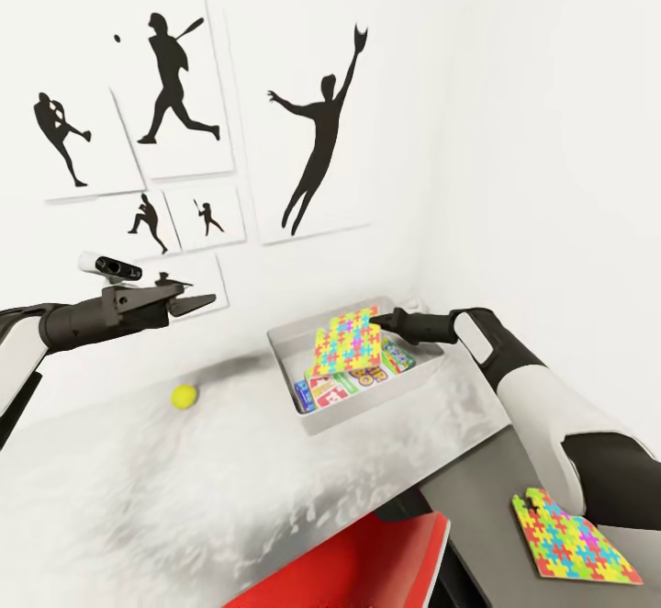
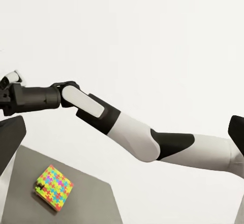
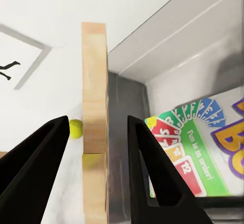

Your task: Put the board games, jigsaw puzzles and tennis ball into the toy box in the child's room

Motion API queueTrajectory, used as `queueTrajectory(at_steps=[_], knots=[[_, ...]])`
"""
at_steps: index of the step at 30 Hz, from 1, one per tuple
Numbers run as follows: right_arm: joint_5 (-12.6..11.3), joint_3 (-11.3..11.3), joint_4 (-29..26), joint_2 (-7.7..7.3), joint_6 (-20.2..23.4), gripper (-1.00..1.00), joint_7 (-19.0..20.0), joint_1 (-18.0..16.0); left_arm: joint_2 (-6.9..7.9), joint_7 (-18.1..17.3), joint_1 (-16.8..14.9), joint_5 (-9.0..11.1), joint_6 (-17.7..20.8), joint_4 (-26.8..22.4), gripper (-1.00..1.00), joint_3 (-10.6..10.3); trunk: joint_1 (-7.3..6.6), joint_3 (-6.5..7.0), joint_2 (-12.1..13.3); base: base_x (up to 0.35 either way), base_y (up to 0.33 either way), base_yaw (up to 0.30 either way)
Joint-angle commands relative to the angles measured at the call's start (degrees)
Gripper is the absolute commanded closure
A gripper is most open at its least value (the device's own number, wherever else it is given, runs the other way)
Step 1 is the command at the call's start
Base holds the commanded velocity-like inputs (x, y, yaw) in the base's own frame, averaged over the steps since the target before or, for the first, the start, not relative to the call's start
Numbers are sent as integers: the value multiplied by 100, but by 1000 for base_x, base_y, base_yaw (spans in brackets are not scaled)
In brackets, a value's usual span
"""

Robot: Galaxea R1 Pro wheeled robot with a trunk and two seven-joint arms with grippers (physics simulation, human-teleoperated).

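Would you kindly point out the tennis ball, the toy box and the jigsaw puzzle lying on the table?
tennis ball [image 1: 184, 395], head view, centre.
toy box [image 1: 286, 360], head view, left wall.
jigsaw puzzle [image 1: 571, 538], head view, top face.

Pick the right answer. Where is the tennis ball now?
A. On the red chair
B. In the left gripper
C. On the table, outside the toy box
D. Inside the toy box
C: the tennis ball lies on the table, apart from the toy box, toward the robot's left.

Tilted jigsaw puzzle [image 1: 346, 342] over open toy box [image 1: 286, 347].
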Motion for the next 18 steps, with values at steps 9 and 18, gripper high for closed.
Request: queueTrajectory(at_steps=[9,18], knots=[[-6,28,-5,-12,-82,100,27,-6,3,-15,-8,12,21,3,-100,-16,3,-97,-13,0,0,0],[-4,30,-2,-4,-342,100,322,-13,2,-15,-8,11,21,3,-100,-18,3,-182,-13,0,0,0]])
